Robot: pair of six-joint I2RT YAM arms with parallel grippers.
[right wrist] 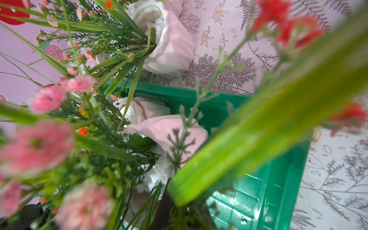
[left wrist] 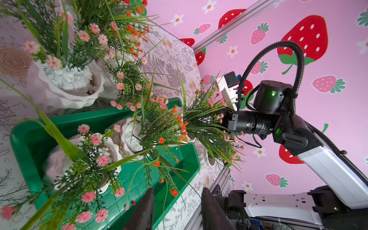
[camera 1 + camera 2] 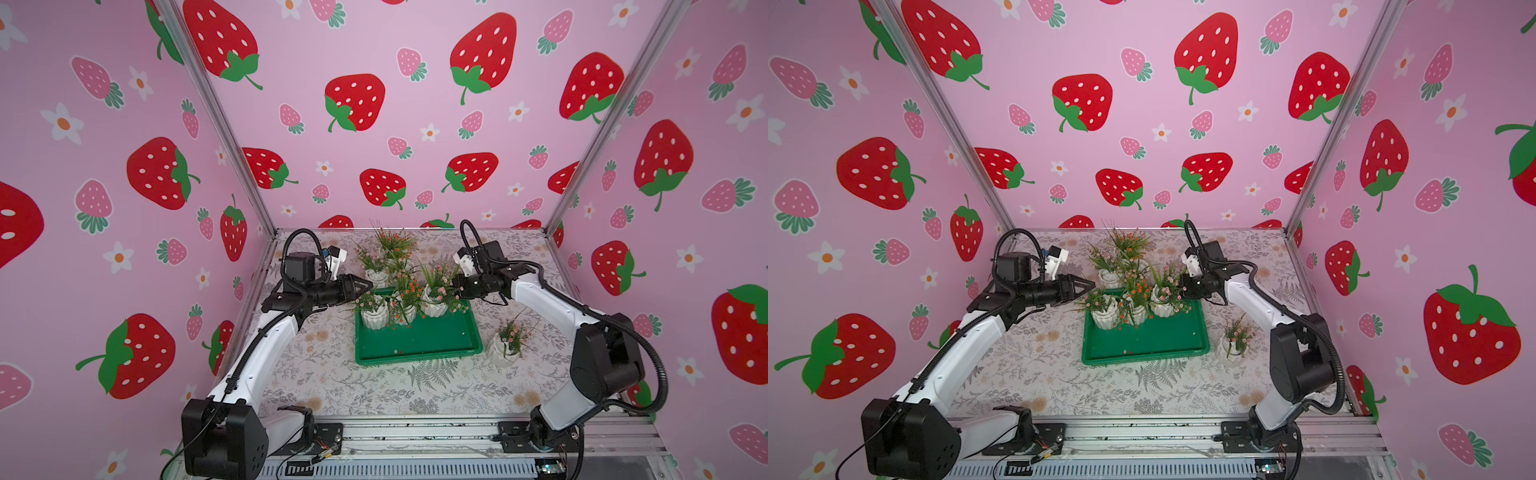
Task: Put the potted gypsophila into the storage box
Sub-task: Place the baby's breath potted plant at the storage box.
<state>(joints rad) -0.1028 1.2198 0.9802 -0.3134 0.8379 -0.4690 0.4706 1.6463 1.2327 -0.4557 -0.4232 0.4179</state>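
The storage box (image 3: pixel 419 345) (image 3: pixel 1150 340) is a shallow green tray at mid-table, with three white pots of pink and orange flowers along its far end. My right gripper (image 3: pixel 456 287) (image 3: pixel 1180 286) is buried in the foliage of the rightmost one, the potted gypsophila (image 3: pixel 434 308) (image 3: pixel 1163 308), which rests in the tray. In the right wrist view its dark jaws (image 1: pixel 175 203) are shut at the pot's rim beside the white filling (image 1: pixel 157 175); leaves hide the exact contact. My left gripper (image 3: pixel 370 286) (image 2: pixel 177 191) hovers open at the tray's far left corner, holding nothing.
Two more flower pots (image 3: pixel 377 276) stand on the floral table just behind the tray. Another pot (image 3: pixel 503 351) sits to the tray's right. The tray's near half (image 2: pixel 139 185) is bare. Pink strawberry walls enclose the table on three sides.
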